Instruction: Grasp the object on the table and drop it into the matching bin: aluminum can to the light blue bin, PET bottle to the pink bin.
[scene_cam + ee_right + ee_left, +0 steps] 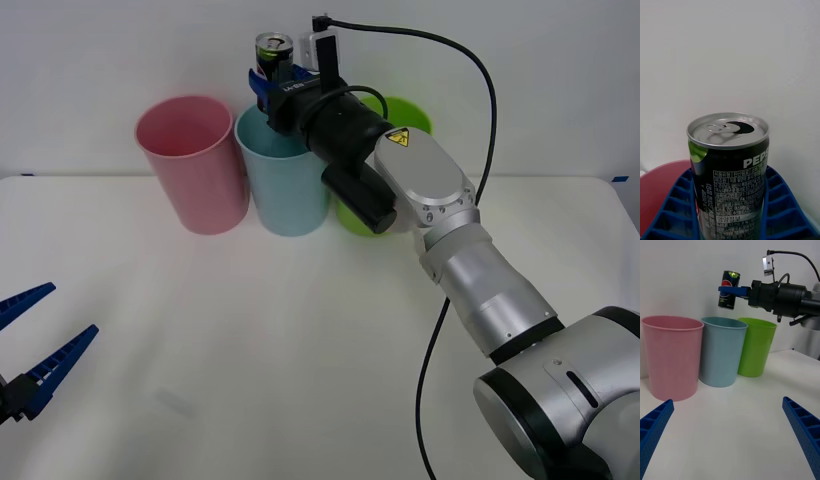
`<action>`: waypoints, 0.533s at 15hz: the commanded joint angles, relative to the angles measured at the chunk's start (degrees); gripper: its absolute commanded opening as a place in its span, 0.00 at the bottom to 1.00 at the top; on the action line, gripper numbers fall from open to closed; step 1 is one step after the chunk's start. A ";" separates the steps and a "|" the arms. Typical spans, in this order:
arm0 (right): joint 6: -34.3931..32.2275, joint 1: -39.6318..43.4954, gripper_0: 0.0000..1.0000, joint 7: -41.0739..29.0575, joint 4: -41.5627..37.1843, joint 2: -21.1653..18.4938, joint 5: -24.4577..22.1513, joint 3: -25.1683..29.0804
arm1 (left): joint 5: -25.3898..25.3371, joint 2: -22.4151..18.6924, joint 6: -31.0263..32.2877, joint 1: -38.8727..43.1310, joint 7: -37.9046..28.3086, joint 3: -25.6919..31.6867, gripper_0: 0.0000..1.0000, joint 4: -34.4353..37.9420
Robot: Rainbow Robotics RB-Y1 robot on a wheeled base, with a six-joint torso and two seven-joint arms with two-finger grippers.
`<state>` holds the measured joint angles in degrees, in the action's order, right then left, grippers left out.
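The aluminum can bears white "PEPS" lettering, cut off at its edge, above a panel of small Korean print with numerals. A yellow triangular warning sign is fixed to the right arm's silver housing.

Bright, even light; soft shadows on the table; sharp focus.

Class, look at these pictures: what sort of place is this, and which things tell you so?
Probably a robotics lab set up for a sorting test: a plain white table, three tapered plastic bins in a row, pink, light blue and lime green, and the right gripper holding a small dark aluminium can.
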<state>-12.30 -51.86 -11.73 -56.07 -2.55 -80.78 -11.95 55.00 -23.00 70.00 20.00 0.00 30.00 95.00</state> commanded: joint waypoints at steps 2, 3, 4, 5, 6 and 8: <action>0.00 0.00 1.00 0.39 -0.01 -0.09 0.00 0.17 | 0.00 0.00 0.00 0.00 0.00 0.00 1.00 0.00; -0.18 0.09 1.00 0.39 -0.01 -0.09 0.00 0.17 | 0.00 0.00 0.00 0.00 0.00 0.00 1.00 0.00; -0.71 0.18 1.00 0.57 -0.18 -0.35 0.71 0.17 | 0.00 0.00 0.00 0.00 0.00 0.00 1.00 0.00; -1.94 0.53 1.00 0.65 -0.80 -0.71 1.32 0.17 | 0.00 0.00 0.00 0.00 0.00 0.00 1.00 0.00; -2.46 1.23 1.00 0.74 -2.03 -1.06 1.41 0.26 | 0.00 0.00 0.00 0.00 0.00 0.00 1.00 0.00; -3.34 4.93 1.00 0.48 -7.48 -2.82 1.41 -0.71 | 0.00 0.00 0.00 0.00 0.00 0.00 1.00 0.00</action>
<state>-15.29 -48.31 -11.08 -61.57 -4.54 -79.39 -12.15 55.00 -23.00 70.00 20.00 0.00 30.00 95.00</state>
